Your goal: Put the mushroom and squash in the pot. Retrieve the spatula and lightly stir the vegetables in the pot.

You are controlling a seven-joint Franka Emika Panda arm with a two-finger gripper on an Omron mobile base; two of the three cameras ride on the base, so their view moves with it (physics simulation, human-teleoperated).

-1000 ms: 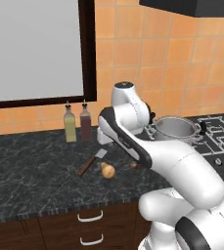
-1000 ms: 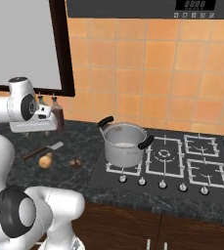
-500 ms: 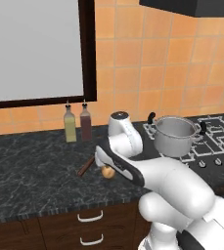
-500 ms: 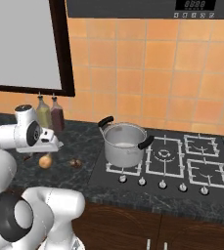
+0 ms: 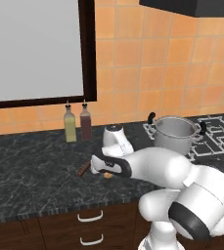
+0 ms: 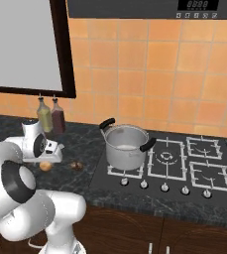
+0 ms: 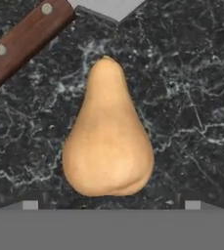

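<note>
Hand [image 7: 111,205] low over the bench [image 5: 30,171], jaws spread wide, nothing held; just the two pale tips show at the bottom of the hand view, one each side of the squash [image 7: 108,134]. Squash lies flat on the dark marbled bench, pear-shaped, pale tan, fat end toward the tips, narrow neck pointing away. Can't tell if the tips touch it.

Spatula [image 7: 23,41] just beyond the neck: reddish-brown wood handle w/ two rivets runs diagonally across the upper left corner of the hand view, a bit of grey blade at the top edge. Close to the squash, not touching.

In right base view the squash [image 6: 45,165] sits beside the arm's wrist, the mushroom [image 6: 76,165] a small dark brown lump near it on the pot side, apart from both.

Pot [image 6: 126,147] stands upright on the near-left burner of the hob [image 6: 184,168], steel, two black handles, well apart from the veg. Inside looks bare.

Two bottles [image 5: 77,123] at the back against the orange tile wall, side by side, one yellowish, one dark red.
</note>
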